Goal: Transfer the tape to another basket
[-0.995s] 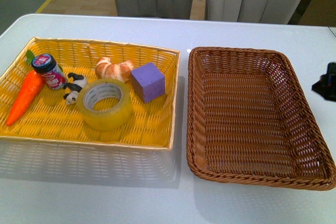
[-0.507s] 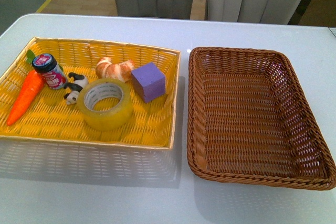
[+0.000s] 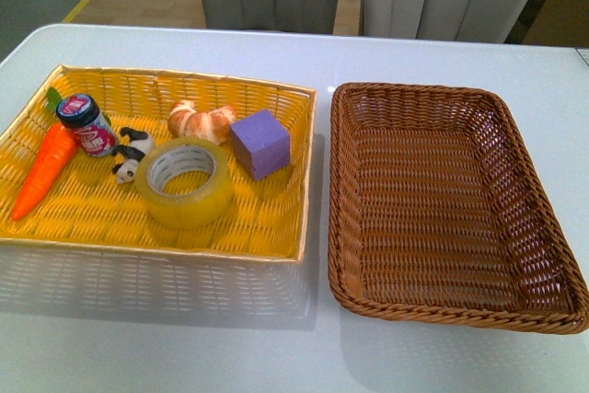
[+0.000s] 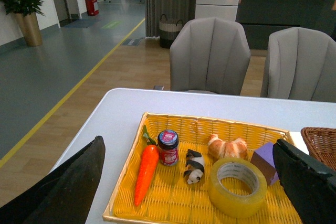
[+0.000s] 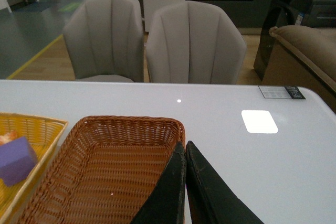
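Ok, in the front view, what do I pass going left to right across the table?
carrot → small jar → panda figure → tape → purple block → brown basket. The croissant lies farther back, spanning the same stretch as the tape, so it is left out.

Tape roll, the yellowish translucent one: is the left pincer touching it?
Apart. The front view shows the yellowish translucent tape roll in the bright yellow woven basket with no arm near; the left pincer, open, is outside that view.
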### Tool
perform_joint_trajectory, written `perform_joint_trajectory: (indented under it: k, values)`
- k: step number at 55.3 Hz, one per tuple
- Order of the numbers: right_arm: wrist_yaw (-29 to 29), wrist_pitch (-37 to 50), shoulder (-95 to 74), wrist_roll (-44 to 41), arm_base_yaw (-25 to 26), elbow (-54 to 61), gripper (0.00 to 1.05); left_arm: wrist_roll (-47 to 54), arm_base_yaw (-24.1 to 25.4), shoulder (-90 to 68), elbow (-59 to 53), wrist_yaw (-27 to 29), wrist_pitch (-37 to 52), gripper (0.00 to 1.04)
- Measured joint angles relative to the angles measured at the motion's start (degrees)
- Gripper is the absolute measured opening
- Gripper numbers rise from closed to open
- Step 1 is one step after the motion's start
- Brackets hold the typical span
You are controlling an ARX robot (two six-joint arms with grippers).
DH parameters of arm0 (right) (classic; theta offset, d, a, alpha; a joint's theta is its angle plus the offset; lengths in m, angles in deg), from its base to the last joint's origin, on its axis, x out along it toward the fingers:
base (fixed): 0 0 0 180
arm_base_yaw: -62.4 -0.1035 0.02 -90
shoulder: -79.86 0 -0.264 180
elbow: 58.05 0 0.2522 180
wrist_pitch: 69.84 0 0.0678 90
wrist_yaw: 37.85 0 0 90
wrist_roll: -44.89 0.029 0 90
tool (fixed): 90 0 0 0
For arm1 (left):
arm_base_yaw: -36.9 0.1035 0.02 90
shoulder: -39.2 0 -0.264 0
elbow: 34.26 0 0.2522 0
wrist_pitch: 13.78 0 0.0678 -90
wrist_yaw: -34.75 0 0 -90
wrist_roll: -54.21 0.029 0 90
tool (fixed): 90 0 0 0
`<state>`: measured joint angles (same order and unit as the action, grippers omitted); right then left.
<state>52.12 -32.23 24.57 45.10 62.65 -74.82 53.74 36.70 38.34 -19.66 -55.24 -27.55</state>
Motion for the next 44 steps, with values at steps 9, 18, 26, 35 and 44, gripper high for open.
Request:
perform_joint_trajectory:
  k: [9,18,26,35,44]
  values:
    - [0.0,-6.4,7.8,0.0,0.0,1.5,0.02,0.0,0.0,0.0,0.0,0.0,0.0,0.96]
    - [0.0,-11.8,14.3,0.0,0.0,1.6,0.02,0.0,0.0,0.0,0.0,0.0,0.0,0.96]
    - [0.0,-17.3,20.3,0.0,0.0,1.7,0.02,0.0,0.0,0.0,0.0,0.0,0.0,0.96]
    - [0.0,-23.7,27.2,0.0,0.0,1.7,0.02,0.0,0.0,0.0,0.0,0.0,0.0,0.96]
    - [0.0,-28.2,32.1,0.0,0.0,1.7,0.02,0.0,0.0,0.0,0.0,0.0,0.0,0.96]
